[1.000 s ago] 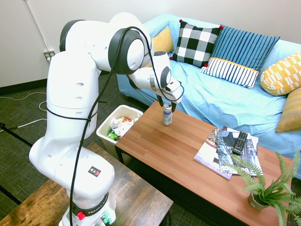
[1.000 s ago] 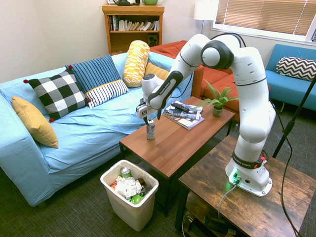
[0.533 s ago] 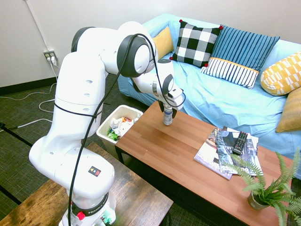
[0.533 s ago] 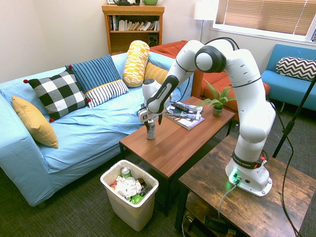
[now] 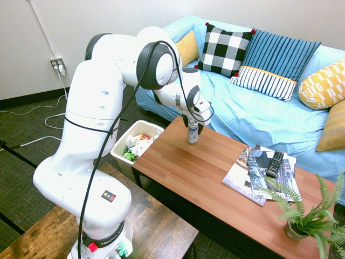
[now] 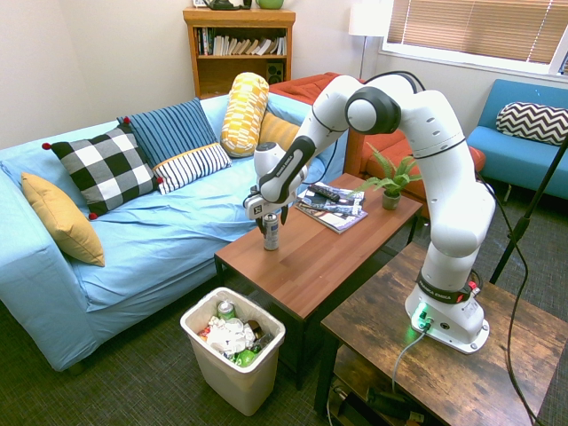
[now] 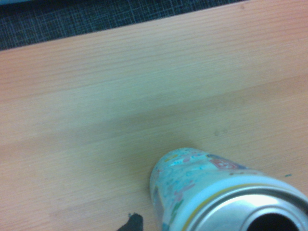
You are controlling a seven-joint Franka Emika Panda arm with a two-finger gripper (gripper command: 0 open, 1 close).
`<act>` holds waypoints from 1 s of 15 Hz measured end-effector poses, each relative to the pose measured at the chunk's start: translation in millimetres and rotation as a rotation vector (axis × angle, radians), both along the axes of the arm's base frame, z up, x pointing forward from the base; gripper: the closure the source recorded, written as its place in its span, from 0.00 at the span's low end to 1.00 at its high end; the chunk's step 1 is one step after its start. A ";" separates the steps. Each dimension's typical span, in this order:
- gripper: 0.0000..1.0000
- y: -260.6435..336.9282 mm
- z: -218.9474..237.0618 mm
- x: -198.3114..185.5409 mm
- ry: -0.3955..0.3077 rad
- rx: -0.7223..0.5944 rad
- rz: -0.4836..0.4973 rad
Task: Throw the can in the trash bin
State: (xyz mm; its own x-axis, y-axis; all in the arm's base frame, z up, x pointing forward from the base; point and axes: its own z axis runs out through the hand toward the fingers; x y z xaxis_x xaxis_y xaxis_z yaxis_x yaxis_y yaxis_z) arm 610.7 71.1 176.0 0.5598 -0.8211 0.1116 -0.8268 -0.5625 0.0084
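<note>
Reaching down over the can (image 5: 192, 133), my tool (image 5: 192, 125) sat right at its top, in the upper middle of the first exterior frame. The fingers were spread around the can, not yet pinching it; their tips were lost against its upper rim in both wide views. The can stood upright on the surface (image 5: 215, 178), near the far left corner, its base apparently flat on the wood. In the wrist view its open top (image 7: 250, 211) filled the lower right, very close, so I judged I was down at grasp height.

The step in hand looked like the grasp itself: nothing was lifted yet. The bin (image 6: 232, 351) waited on the floor at the lower left of the second exterior frame, just off the near end of the surface, already holding rubbish.

Next, I judged, came a firm squeeze on the can's upper wall, a straight lift clear of the wood, then a swing out past the surface's edge to above the bin before letting go.
</note>
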 end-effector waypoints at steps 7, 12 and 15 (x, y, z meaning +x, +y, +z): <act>1.00 -2.4 3.4 4.5 -0.007 0.001 -0.004; 1.00 57.7 31.7 -12.2 -0.025 0.009 0.084; 1.00 163.0 48.6 -70.0 -0.030 0.004 0.219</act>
